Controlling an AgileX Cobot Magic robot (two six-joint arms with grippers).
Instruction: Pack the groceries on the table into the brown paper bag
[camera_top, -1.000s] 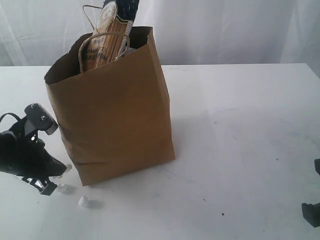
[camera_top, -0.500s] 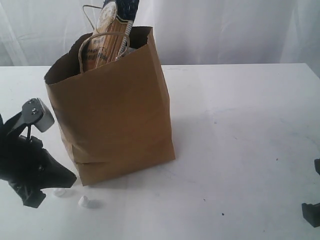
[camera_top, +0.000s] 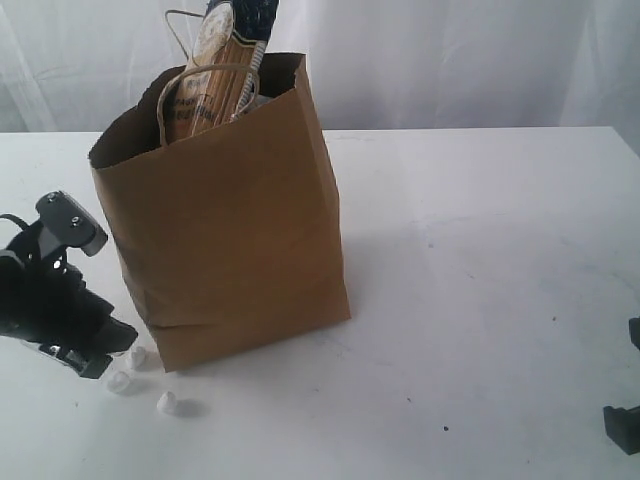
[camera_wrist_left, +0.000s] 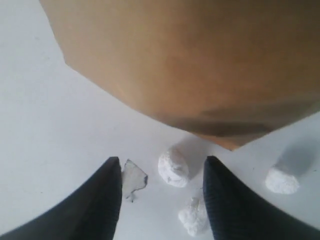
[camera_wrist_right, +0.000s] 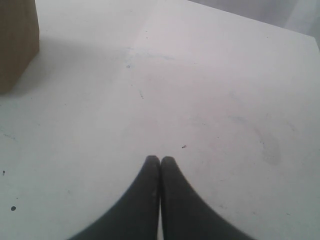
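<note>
Nearest you, your left gripper (camera_wrist_left: 162, 165) hovers just above the flat white tabletop (camera_top: 480, 250) with its black fingers spread wide. One small white lump (camera_wrist_left: 173, 167) lies below them touching neither, a second lump (camera_wrist_left: 192, 217) just beside it and a third lump (camera_wrist_left: 281, 180) farther off. Your right gripper (camera_wrist_right: 160, 161) sits far right, fingertips pressed together on nothing. Behind the lumps stands the tall brown kraft paper bag (camera_top: 230, 230), the long spaghetti packet (camera_top: 215, 60) poking from its top.

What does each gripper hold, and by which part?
Nothing. The left gripper is open above a small white lump; the right gripper is shut, empty.
</note>
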